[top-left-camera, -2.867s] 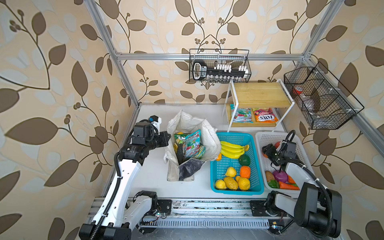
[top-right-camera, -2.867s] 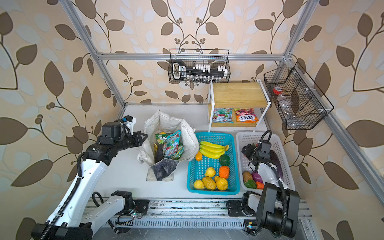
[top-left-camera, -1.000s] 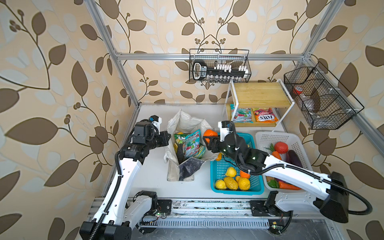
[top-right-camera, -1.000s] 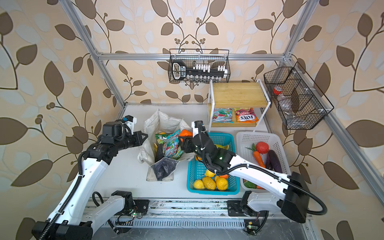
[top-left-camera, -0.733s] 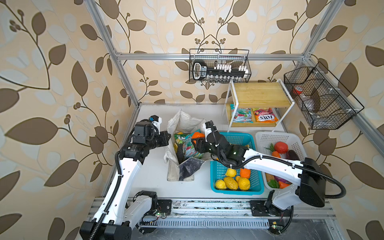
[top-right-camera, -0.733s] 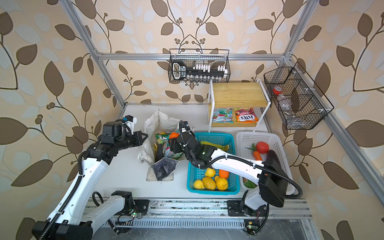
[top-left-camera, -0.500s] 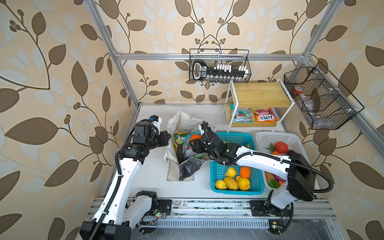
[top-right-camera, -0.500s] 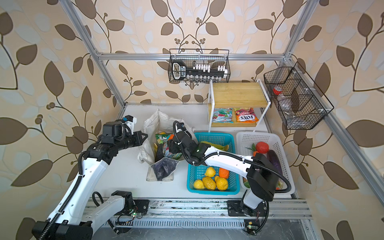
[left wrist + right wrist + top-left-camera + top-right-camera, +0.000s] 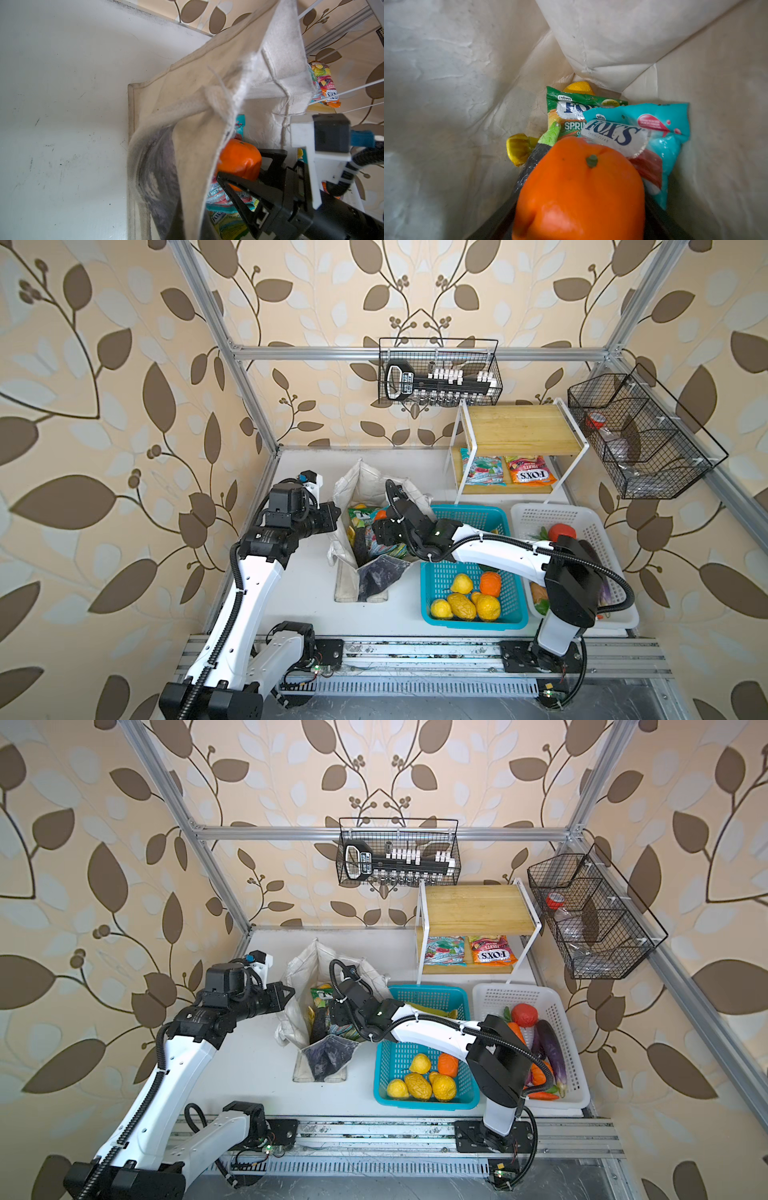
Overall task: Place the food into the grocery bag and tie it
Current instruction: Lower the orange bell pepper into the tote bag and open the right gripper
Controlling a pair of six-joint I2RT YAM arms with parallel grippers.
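Now the grocery bag [image 9: 365, 479] stands open on the white table [image 9: 303, 593], just beside the blue basket [image 9: 467, 512]; both top views show it so. Its dark printed side [image 9: 378, 574] folds down toward the near edge of the table. The left gripper [image 9: 333, 516] is at the left rim of the bag, its jaws clenched on the cloth there, and this rim stands lifted. The right gripper [image 9: 379, 527] reaches across the middle, over the blue basket, and its tip is inside the mouth of the bag. In the left wrist view the orange [image 9: 239, 160] sits between the two black fingers [image 9: 272, 193] and touches both, so the right gripper grasps it. The fruit hangs above the things that already lie in the bag. In the right wrist view it fills the near part of the picture, and beyond it I see a green packet [image 9: 571, 112], a light blue packet [image 9: 671, 133], a yellow fruit [image 9: 517, 147] and a dark vegetable with a green stalk [image 9: 534, 158], all deep between the cloth walls. The blue basket holds several yellow fruits [image 9: 461, 605] and one more orange fruit [image 9: 490, 584]. The white basket [image 9: 552, 512] stands just beside it on the right, and the right arm hides part of its vegetables. On the low shelf [image 9: 519, 435] at the back, two packets [image 9: 482, 470] lie side by side.
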